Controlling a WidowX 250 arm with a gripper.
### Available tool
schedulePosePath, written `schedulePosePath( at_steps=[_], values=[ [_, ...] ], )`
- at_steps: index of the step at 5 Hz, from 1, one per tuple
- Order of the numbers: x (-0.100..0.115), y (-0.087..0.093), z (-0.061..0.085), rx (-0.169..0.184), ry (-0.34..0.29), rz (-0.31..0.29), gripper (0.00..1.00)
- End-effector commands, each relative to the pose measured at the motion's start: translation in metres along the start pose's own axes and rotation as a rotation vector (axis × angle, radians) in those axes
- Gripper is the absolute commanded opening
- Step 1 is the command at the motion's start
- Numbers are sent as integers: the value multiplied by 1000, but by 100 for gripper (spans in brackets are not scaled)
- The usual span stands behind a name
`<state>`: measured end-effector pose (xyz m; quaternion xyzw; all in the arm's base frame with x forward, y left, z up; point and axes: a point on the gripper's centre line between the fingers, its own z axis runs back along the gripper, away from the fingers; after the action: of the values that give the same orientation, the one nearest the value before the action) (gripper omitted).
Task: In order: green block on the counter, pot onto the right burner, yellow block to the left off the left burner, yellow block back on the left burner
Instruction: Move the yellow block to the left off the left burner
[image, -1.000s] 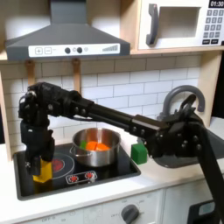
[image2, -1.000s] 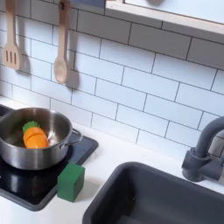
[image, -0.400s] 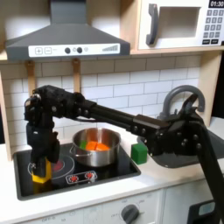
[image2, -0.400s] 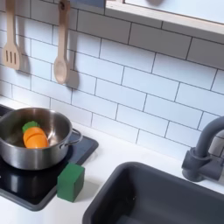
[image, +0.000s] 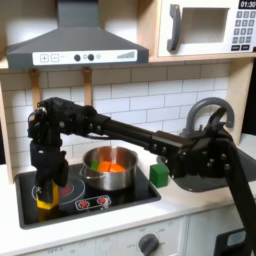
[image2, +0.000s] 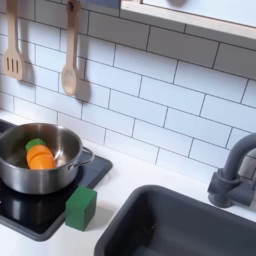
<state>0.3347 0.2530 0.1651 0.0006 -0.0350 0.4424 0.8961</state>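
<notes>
Pincer (image: 46, 188): over the burner at the first exterior view's left, pointing straight down. Yellow block (image: 46, 199): directly beneath, at the fingertips; apparently not clamped, though the view is too coarse to be sure. Pot (image: 108, 167): next burner. Green block (image2: 81, 208): on the bench (image2: 115, 190), just beside the cooktop

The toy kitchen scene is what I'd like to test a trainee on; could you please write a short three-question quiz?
1. True or false: the green block sits inside the pot.
2. In the first exterior view, the gripper is over which end of the cooktop? A) that view's left B) that view's right
3. What colour is the block at the gripper?

Key: 1 false, it stands beside the pot; 2 A; 3 yellow, the yellow block.
</notes>
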Motion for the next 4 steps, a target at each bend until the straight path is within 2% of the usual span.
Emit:
schedulePosePath(
  at_steps=[1, 2, 3, 4],
  values=[
    [1, 3, -6, -1, 27, 8, 100],
    [2, 3, -4, -3, 29, 7, 100],
    [4, 9, -11, 2, 47, 19, 100],
    [5, 8, -9, 1, 45, 14, 100]
  ],
)
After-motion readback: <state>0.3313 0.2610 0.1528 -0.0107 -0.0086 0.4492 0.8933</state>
